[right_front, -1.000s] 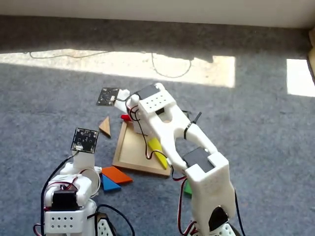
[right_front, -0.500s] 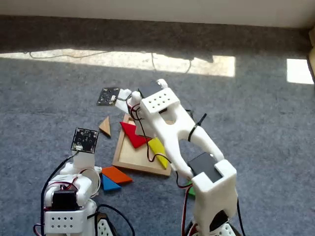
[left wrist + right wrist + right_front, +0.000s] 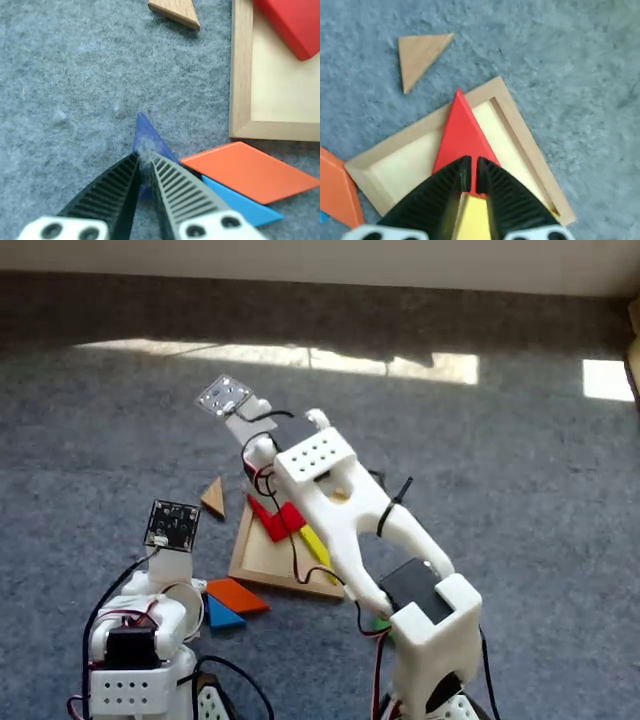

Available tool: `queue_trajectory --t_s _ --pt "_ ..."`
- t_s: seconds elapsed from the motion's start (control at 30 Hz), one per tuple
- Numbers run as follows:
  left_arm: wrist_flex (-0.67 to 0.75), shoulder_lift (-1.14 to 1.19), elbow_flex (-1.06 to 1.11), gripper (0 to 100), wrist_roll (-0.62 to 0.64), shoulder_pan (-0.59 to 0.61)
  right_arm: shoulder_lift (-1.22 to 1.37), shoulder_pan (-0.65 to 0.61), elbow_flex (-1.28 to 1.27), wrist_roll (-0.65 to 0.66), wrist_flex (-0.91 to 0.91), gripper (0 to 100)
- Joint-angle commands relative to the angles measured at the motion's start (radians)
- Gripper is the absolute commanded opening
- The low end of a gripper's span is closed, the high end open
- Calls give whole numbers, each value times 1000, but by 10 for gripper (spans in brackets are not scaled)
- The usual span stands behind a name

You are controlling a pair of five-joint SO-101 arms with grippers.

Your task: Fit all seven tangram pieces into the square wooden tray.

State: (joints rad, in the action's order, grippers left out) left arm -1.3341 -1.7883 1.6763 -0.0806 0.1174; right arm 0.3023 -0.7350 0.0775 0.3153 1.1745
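Note:
The square wooden tray [image 3: 262,562] lies mid-table with a red triangle [image 3: 272,521] and a yellow piece [image 3: 316,543] in it. In the right wrist view the red triangle [image 3: 462,135] has its tip resting on the tray's rim [image 3: 520,130]. My right gripper [image 3: 470,167] hangs shut just above it, near the yellow piece [image 3: 472,220]. My left gripper [image 3: 144,159] is shut and empty over a blue triangle [image 3: 145,135], beside the orange parallelogram [image 3: 247,170]. A plain wooden triangle [image 3: 212,497] lies on the carpet left of the tray.
The orange parallelogram [image 3: 237,595] and blue triangle [image 3: 222,615] sit just off the tray's near left corner. A green piece [image 3: 382,625] peeks out under the right arm's base. Grey carpet stretches open to the far side and right.
The right arm brought the red triangle over the tray, left it lying there, and its wrist has since turned. The left arm has not moved.

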Motion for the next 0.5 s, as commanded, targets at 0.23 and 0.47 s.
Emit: queue_trajectory --t_s 0.23,0.47 --pt "-6 -33 19 7 9 10 -70 -50 -237 -49 -231 9" --pt "-6 -33 19 7 9 10 -70 88 -300 28 -280 9"
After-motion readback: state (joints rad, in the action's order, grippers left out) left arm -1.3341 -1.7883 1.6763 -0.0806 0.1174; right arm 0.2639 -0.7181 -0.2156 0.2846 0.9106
